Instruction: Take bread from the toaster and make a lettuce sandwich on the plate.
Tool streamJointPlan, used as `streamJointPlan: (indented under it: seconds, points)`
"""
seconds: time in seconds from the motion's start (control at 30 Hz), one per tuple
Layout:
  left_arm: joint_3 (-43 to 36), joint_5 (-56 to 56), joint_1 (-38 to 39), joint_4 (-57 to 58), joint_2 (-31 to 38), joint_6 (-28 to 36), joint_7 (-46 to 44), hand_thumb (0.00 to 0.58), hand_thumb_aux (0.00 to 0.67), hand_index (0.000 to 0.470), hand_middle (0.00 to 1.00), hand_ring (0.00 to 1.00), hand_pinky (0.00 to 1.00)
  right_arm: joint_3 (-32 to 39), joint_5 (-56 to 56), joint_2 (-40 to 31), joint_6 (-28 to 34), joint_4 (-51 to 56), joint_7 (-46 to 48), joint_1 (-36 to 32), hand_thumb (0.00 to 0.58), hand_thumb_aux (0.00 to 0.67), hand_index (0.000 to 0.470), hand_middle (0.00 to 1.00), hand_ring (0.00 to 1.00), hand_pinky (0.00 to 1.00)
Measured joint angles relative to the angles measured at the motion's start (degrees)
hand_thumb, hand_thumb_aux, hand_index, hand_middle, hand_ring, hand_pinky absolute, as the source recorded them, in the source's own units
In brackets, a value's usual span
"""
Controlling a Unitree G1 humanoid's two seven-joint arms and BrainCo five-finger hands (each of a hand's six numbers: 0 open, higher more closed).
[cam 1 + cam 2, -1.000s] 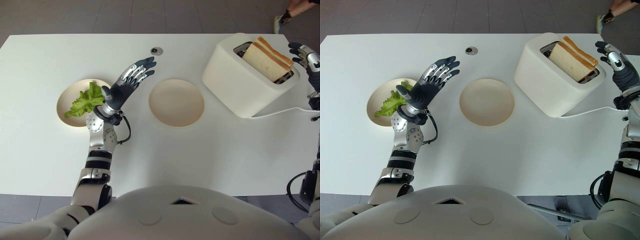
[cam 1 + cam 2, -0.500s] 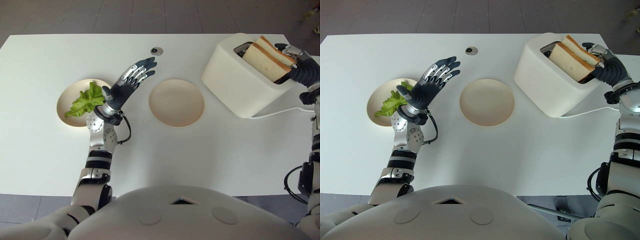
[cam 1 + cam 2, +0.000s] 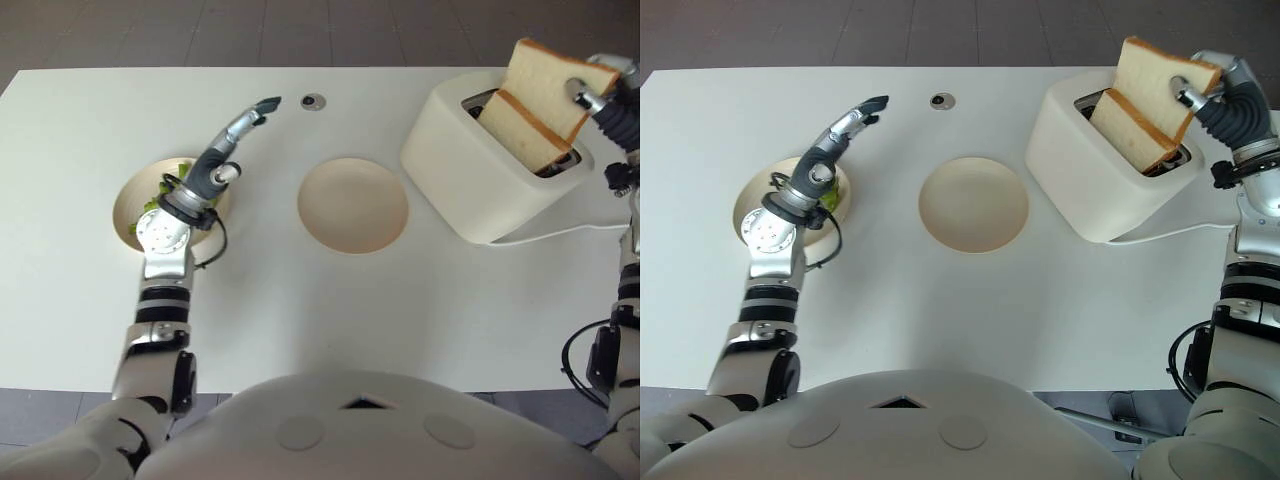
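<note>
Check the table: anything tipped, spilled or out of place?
Nothing stands out: the white toaster stands upright, one tan-crusted bread slice is held in the right hand, and the round beige plate lies flat.

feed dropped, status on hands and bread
Right hand shut on bread slice, held above toaster. Left hand open over lettuce plate. Second slice in slot. Middle plate unobstructed.

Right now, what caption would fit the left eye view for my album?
Right hand holds a bread slice above the toaster, beside the waiting plate.
</note>
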Motion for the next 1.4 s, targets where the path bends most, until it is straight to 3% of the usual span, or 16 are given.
streamJointPlan:
  seconds: [0.1, 0.23, 0.5, 0.6, 0.77, 0.8, 0.83, 0.93, 0.97, 1.17, 1.2, 1.23, 1.27, 1.3, 1.33, 1.4]
  points:
    - [1.4, 19.6, 0.1, -0.2, 9.7, 3.2, 13.7, 0.000, 0.000, 0.000, 0.00, 0.00, 0.00, -2.1, 1.5, 1.8, -1.0, -4.3, -2.9, -1.5, 0.580, 0.670, 0.470, 1.00, 1.00, 1.00]
    - [-0.1, 30.4, 1.9, 5.0, 19.9, 10.2, 21.2, 0.000, 0.000, 0.000, 0.00, 0.00, 0.00, -4.1, 3.5, 3.4, -1.5, -8.0, -5.0, -1.9, 0.580, 0.670, 0.470, 1.00, 1.00, 1.00]
    - [-5.9, 31.4, 5.7, 9.3, 27.1, 19.3, 17.0, 0.000, 0.000, 0.000, 0.00, 0.00, 0.00, -0.5, 10.3, 9.9, -3.7, -21.2, -1.0, -1.7, 0.580, 0.670, 0.470, 1.00, 1.00, 1.00]
    - [-8.6, 30.9, 5.7, 9.9, 27.2, 21.5, 15.8, 0.000, 0.000, 0.000, 0.00, 0.00, 0.00, 6.1, 11.7, 13.1, -2.9, -23.9, 4.2, -0.2, 0.580, 0.670, 0.470, 1.00, 1.00, 1.00]
    - [-11.1, 29.1, 5.2, 11.3, 27.9, 22.5, 15.2, 0.000, 0.000, 0.000, 0.00, 0.00, 0.00, 17.1, 1.0, 16.5, -3.0, -17.9, 9.0, 1.7, 0.580, 0.670, 0.470, 1.00, 1.00, 1.00]
    - [-11.7, 28.5, 5.1, 11.5, 28.0, 22.3, 14.9, 0.075, 0.045, 0.031, 0.00, 0.00, 0.00, 19.4, -1.1, 17.6, -3.1, -15.4, 9.5, 1.9, 0.580, 0.670, 0.470, 1.00, 1.00, 1.00]
    - [-12.4, 27.8, 5.1, 11.4, 28.3, 21.6, 14.8, 0.316, 0.218, 0.153, 0.00, 0.00, 0.00, 21.9, -3.9, 18.9, -3.1, -12.3, 10.0, 2.9, 0.580, 0.670, 0.470, 1.00, 1.00, 1.00]
    - [-12.8, 26.6, 5.0, 10.0, 28.9, 18.9, 16.1, 0.540, 0.494, 0.347, 0.00, 0.00, 0.00, 24.7, -8.2, 20.0, -3.4, -7.9, 9.3, 3.2, 0.580, 0.670, 0.470, 1.00, 1.00, 1.00]
    - [-13.1, 25.9, 5.0, 9.1, 28.9, 17.5, 16.4, 0.580, 0.670, 0.470, 0.00, 0.00, 0.00, 25.3, -9.1, 20.3, -3.7, -7.1, 8.9, 3.2, 0.580, 0.670, 0.470, 1.00, 1.00, 1.00]
    - [-13.0, 22.9, 4.9, 5.5, 28.9, 11.8, 19.1, 0.580, 0.670, 0.470, 0.00, 0.00, 0.00, 26.4, -11.4, 21.0, -3.7, -4.7, 7.5, 2.1, 0.580, 0.670, 0.470, 1.00, 1.00, 1.00]
    - [-12.9, 22.6, 4.9, 5.1, 28.9, 11.1, 19.9, 0.580, 0.670, 0.470, 0.00, 0.00, 0.00, 26.5, -12.5, 21.0, -3.4, -3.8, 6.8, 1.6, 0.574, 0.604, 0.424, 1.00, 1.00, 1.00]
    - [-12.9, 22.6, 4.7, 5.1, 28.9, 10.9, 20.4, 0.580, 0.670, 0.470, 0.00, 0.00, 0.00, 26.7, -13.1, 21.0, -3.0, -3.1, 5.9, 1.2, 0.526, 0.465, 0.326, 1.00, 1.00, 1.00]
    - [-12.9, 22.6, 4.6, 5.1, 28.9, 10.7, 20.7, 0.580, 0.670, 0.470, 0.00, 0.00, 0.00, 26.9, -13.6, 21.0, -2.8, -2.7, 5.2, 1.0, 0.484, 0.397, 0.278, 1.00, 1.00, 1.00]
    - [-12.9, 22.5, 4.2, 5.1, 28.9, 10.0, 21.3, 0.580, 0.670, 0.470, 0.00, 0.00, 0.00, 27.7, -15.9, 21.0, -2.0, -1.4, 4.6, 0.7, 0.136, 0.084, 0.059, 1.00, 1.00, 1.00]
    - [-12.9, 22.4, 4.0, 5.1, 28.9, 9.6, 21.4, 0.580, 0.670, 0.470, 0.00, 0.00, 0.00, 28.5, -17.1, 21.2, -1.5, -0.8, 4.6, 0.9, 0.000, 0.000, 0.000, 1.00, 1.00, 1.00]
    - [-12.9, 21.6, 3.7, 5.3, 28.9, 8.4, 21.8, 0.580, 0.670, 0.470, 0.00, 0.00, 0.00, 29.9, -19.1, 21.1, -1.0, -0.1, 4.5, 0.9, 0.000, 0.000, 0.000, 1.00, 1.00, 1.00]
